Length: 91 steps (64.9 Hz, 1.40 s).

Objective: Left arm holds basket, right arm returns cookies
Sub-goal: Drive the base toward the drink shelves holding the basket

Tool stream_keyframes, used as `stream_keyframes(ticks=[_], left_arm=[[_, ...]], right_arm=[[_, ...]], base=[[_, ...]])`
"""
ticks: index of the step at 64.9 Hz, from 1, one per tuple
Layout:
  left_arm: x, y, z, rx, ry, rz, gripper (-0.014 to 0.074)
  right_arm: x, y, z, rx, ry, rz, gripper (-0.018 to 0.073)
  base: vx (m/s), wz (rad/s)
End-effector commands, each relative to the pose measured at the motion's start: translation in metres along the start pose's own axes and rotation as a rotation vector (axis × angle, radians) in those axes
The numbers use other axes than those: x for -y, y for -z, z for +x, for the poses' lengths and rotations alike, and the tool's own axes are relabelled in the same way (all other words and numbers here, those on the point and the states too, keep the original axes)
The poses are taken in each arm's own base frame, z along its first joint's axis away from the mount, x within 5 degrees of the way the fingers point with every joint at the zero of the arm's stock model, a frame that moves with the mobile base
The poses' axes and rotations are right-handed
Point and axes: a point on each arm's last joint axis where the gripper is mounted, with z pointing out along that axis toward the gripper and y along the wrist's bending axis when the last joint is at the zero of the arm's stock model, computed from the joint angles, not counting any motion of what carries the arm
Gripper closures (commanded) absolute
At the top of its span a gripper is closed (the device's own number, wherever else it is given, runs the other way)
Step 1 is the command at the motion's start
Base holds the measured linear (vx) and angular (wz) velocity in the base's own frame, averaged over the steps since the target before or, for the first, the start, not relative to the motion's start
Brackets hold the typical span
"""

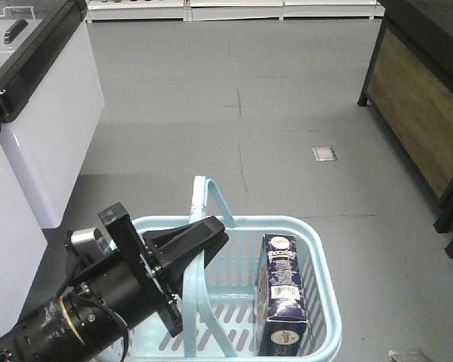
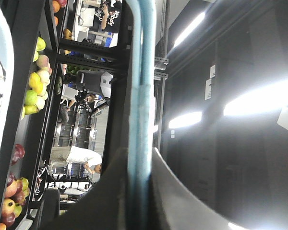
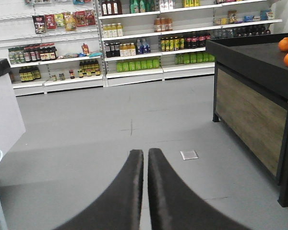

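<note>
A: Front view?
B: Saw black left gripper [image 1: 214, 231] clamped on the flat handle [image 1: 198, 200] of a light-blue slotted plastic basket [image 1: 272, 220]; dark navy cardboard cookie box [image 1: 283, 294] upright inside, right side.
A: Hard to lift?
B: Looked light, stiff, easy to dent. Best pinched across thin sides.
A: Left wrist?
B: Showed handle squeezed between fingers [image 2: 175, 194].
A: Right wrist?
B: Showed black right gripper [image 3: 145, 152] closed, empty.

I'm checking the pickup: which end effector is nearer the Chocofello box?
Left. The left end effector grips the basket handle right beside the box. The right end effector is shut, empty, aimed at open floor, box out of its view.
</note>
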Motion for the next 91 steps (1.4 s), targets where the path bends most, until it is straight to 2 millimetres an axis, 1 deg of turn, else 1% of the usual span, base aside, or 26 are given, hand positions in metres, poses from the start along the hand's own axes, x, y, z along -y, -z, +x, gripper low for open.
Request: stream_keyframes(ticks=[1, 41, 91], left_arm=[[0.0393, 0.0022, 0.0128, -0.105, 0.002, 0.334, 0.0599], [0.0392, 0.0022, 0.0133, -0.11, 0.0, 0.332, 0.0599], [0.0392, 0.0022, 0.0133, -0.11, 0.0, 0.332, 0.0599]], right_arm=[[0.0001, 0.0002, -0.001, 0.065, 0.015, -0.001, 0.0565], [0.0001, 0.0002, -0.001, 0.065, 0.015, -0.001, 0.0565], [0.0001, 0.0002, -0.001, 0.065, 0.015, -0.001, 0.0565]], base=[[0.33, -0.09], [0.4, -0.02], [0.5, 0.04]])
